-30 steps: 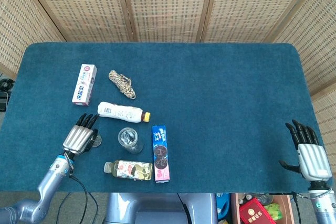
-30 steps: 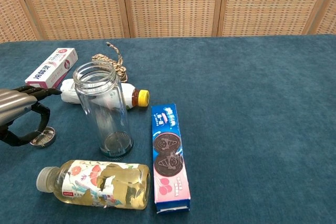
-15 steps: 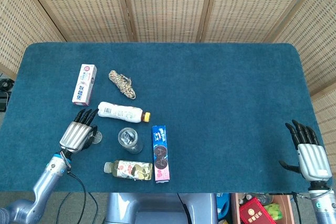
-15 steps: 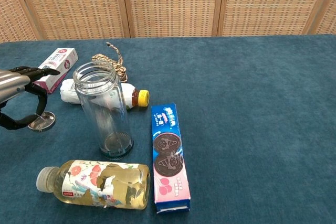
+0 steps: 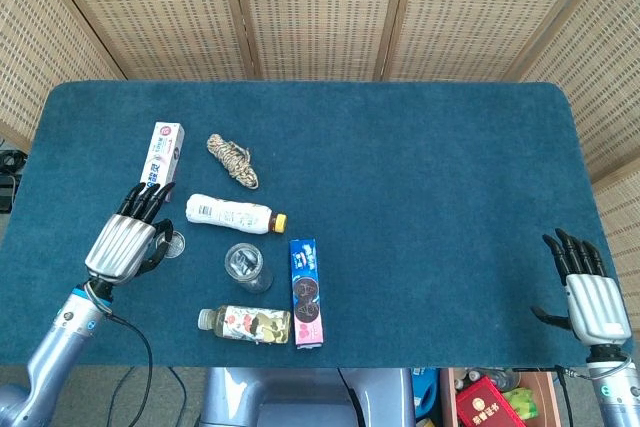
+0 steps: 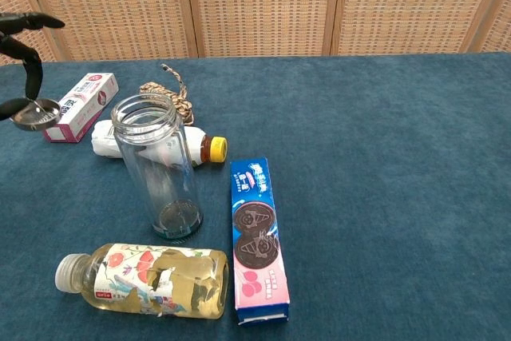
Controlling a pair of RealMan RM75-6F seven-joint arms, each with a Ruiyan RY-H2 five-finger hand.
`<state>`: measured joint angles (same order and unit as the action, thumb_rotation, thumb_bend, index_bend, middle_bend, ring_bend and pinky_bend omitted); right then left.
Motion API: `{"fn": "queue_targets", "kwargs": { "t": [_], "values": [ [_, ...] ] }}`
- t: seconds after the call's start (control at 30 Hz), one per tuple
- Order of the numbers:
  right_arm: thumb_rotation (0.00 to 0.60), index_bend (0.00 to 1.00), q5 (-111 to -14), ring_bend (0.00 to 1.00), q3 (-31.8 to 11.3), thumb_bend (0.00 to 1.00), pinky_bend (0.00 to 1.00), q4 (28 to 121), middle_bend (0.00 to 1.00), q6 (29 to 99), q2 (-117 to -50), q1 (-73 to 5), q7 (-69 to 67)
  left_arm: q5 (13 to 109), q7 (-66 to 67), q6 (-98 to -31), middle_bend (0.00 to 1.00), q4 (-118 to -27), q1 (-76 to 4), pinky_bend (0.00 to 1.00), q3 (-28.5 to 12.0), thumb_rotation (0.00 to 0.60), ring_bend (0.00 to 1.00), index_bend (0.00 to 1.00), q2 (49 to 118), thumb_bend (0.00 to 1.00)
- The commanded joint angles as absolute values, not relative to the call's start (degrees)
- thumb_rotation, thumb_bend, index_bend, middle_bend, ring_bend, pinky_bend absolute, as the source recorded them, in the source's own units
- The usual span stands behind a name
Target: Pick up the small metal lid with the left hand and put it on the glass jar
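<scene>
From the chest view I get only a few dark fingers (image 6: 30, 53) of my left hand (image 5: 125, 242); the frame's left edge cuts off the rest. In the head view that hand covers only part of the small metal lid (image 6: 36, 113), leaving a good part in sight by its thumb. My right hand (image 5: 590, 297) shows only in the head view, its wrist cut by the bottom edge.

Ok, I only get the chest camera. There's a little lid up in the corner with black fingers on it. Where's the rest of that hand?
Observer: The head view shows the whole left hand, silver-backed, to the left of the jar, holding the lid.
Operator: And where's the other hand?
Observer: The right hand is by the near right corner of the table, fingers apart, holding nothing.
Operator: Is there anything under the table?
Observer: A red box shows below the near edge.
</scene>
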<state>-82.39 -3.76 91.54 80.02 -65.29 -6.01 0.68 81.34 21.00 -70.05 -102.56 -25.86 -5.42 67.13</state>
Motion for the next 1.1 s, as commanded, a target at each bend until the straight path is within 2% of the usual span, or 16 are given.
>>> {"fn": "queue_targets", "kwargs": {
  "t": [0.03, 0.37, 1.1],
  "values": [
    [0.6, 0.0, -82.4, 0.0, -3.7, 0.02, 0.0, 91.6, 0.0, 80.0, -65.3, -6.0, 0.8, 81.4, 21.1, -70.4, 0.0, -106.3, -26.4, 0.0, -6.9, 0.6, 0.0, 0.58, 64.0, 0.5],
    [0.6, 0.0, -82.4, 0.0, -3.8, 0.02, 0.0, 91.6, 0.0, 80.1, -65.3, -6.0, 0.7, 79.8, 23.9, -67.8, 0.0, -113.7, -29.8, 0.0, -9.8, 0.6, 0.0, 0.58, 61.8, 0.5],
    [0.6, 0.0, -82.0, 0.0, -3.9, 0.02, 0.0, 91.3, 0.0, 79.9, -65.3, -6.0, 0.4, 74.6, 33.7, -62.0, 0.0, -118.2, -37.5, 0.0, -11.0, 0.6, 0.0, 0.58, 68.8, 0.5]
  ]
}}
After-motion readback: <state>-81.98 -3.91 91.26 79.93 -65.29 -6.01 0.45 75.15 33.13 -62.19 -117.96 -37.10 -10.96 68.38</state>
